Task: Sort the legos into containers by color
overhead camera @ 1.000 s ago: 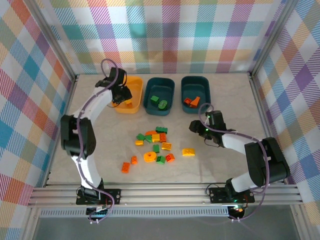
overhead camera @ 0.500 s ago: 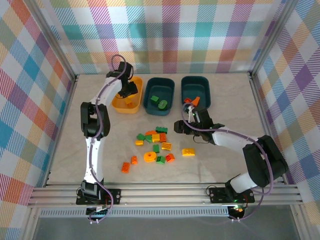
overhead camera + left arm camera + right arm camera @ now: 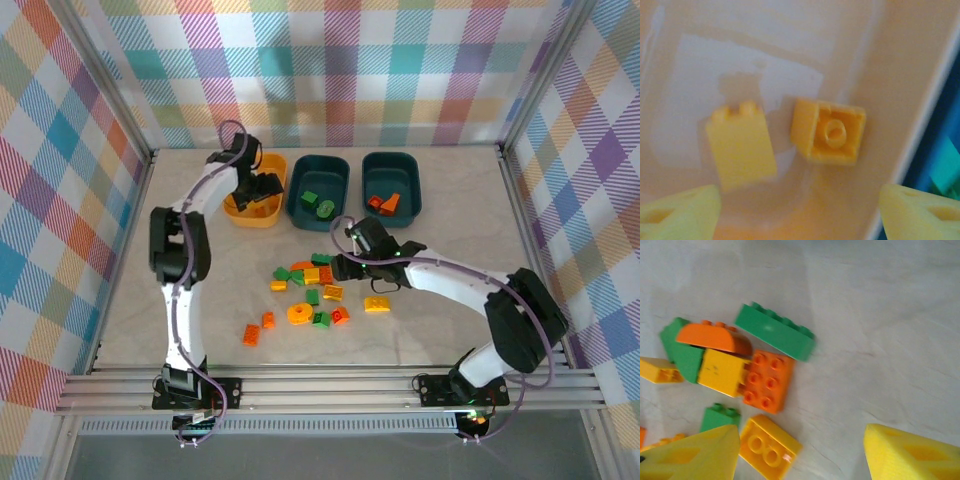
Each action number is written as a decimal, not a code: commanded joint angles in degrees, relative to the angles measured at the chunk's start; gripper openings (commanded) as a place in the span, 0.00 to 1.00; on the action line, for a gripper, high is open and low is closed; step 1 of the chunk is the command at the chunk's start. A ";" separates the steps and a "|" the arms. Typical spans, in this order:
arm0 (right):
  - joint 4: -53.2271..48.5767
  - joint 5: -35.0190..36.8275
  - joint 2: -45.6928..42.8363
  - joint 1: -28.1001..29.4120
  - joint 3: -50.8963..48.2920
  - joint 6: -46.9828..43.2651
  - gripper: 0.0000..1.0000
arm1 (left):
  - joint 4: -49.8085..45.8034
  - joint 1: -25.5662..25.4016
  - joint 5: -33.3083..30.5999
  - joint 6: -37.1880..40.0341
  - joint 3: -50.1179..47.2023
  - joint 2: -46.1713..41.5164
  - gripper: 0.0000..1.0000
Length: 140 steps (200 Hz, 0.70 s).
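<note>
My left gripper hangs inside the yellow-orange tub, jaws open with nothing between them. Below it on the tub floor lie two yellow legos: one on its side, one hollow side up. My right gripper is low at the right edge of the lego pile, open over bare table. A yellow brick lies by its left finger, with an orange brick and a long green brick beyond. The middle teal tub holds green legos, the right teal tub orange ones.
A loose yellow brick lies right of the pile and two orange ones lie toward the front left. Metal frame rails and checked walls close in the table on every side.
My left gripper has opened over the yellow-orange tub. My right arm has swung left from near the right teal tub to the edge of the pile.
</note>
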 commanded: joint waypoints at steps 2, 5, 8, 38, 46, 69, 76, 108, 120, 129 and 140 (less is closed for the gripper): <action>-8.68 5.71 -7.02 -0.03 -2.25 4.20 0.67 | 11.16 -0.66 4.61 -5.03 -13.04 -17.46 0.89; -9.50 6.14 -7.55 0.01 -2.65 4.97 0.67 | 12.15 -0.95 4.32 -5.43 -15.39 -19.17 0.89; -10.27 6.45 -8.43 0.01 -2.94 5.60 0.68 | 13.13 -1.32 3.96 -5.89 -17.62 -21.24 0.90; -13.86 2.47 -14.49 0.63 -6.72 8.18 0.67 | 23.56 -4.83 4.45 -10.25 -42.01 -37.80 0.93; -13.80 -0.19 -15.47 1.89 -7.41 8.04 0.67 | 25.22 -5.43 4.35 -11.80 -47.93 -41.59 0.93; -20.75 4.01 -15.62 5.57 -7.37 11.04 0.68 | 32.14 -6.54 4.38 -17.17 -62.88 -52.27 0.93; -21.85 4.96 -15.65 5.46 -8.31 12.39 0.68 | 33.32 -6.86 4.13 -18.63 -66.95 -55.29 0.94; -21.62 3.60 -16.52 5.46 -11.97 19.28 0.67 | 30.94 -7.39 2.08 -19.73 -73.39 -63.80 0.98; -17.60 -0.31 -17.09 5.46 -14.74 21.66 0.68 | 28.95 -7.36 1.16 -18.62 -72.93 -64.82 0.98; -13.55 -3.61 -17.41 5.50 -16.87 22.90 0.68 | 27.75 -7.36 0.58 -18.02 -72.26 -64.99 0.98; -10.84 -5.07 -17.47 5.46 -18.22 24.09 0.69 | 26.50 -7.28 0.04 -17.16 -71.07 -65.09 0.99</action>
